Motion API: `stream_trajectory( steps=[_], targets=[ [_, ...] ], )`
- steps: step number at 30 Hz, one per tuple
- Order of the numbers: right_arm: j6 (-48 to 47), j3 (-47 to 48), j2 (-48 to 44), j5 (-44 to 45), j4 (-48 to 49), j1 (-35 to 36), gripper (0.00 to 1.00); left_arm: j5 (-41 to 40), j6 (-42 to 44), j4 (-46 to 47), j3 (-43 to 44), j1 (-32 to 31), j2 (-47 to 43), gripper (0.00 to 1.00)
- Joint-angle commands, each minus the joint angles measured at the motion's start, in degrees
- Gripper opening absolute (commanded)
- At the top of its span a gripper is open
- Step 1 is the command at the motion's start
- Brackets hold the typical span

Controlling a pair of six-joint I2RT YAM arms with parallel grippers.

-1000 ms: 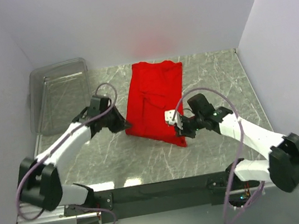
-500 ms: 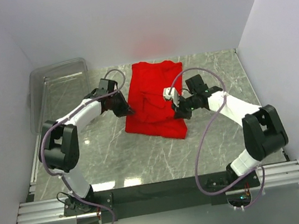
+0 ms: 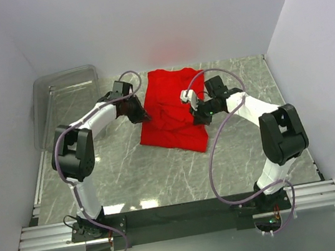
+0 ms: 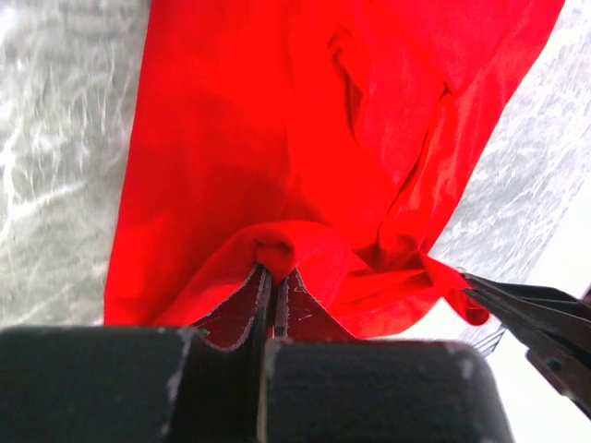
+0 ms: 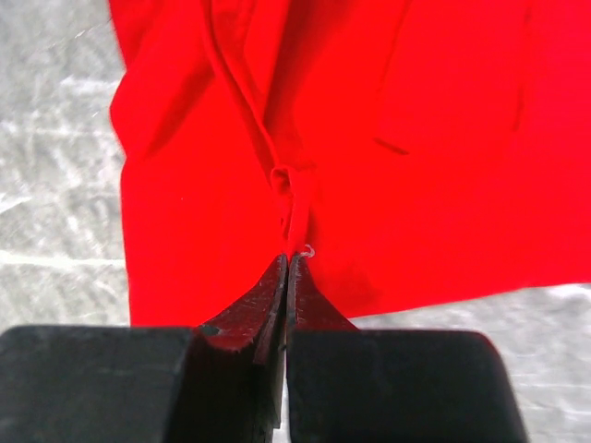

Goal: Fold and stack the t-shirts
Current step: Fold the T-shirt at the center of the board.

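A bright red t-shirt [image 3: 174,108] lies partly folded on the marble table, a long strip running from the back centre toward the front. My left gripper [image 3: 143,116] is shut on a pinch of the shirt's left edge; in the left wrist view the cloth [image 4: 277,166] bunches up at the fingertips of that gripper [image 4: 274,270]. My right gripper [image 3: 197,118] is shut on the shirt's right edge, and in the right wrist view a fold of red fabric [image 5: 369,138] runs straight into the closed tips of that gripper [image 5: 288,258]. Part of the shirt is lifted between the two grippers.
A clear plastic bin [image 3: 67,106] stands at the back left of the marble table [image 3: 162,177]. White walls close in the back and both sides. The black rail [image 3: 180,213] holding the arm bases runs along the near edge.
Both grippers have moved away from the near edge toward the back, carrying part of the shirt with them. The shirt's near end now lies farther back and is more bunched.
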Motion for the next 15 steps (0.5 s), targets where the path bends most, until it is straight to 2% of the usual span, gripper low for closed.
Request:
stream_trajectory(
  steps=[1,15],
  targets=[
    [1.33,4.39,1.23,1.33,1.61,-0.65,0.0,0.11,1.31,-0.01,3.53,0.78,0.66,0.0],
    [2.91,8.44,5.63,6.16,2.39,-0.65,0.0,1.6,1.4,-0.72,7.93,1.57,4.44,0.0]
  ],
)
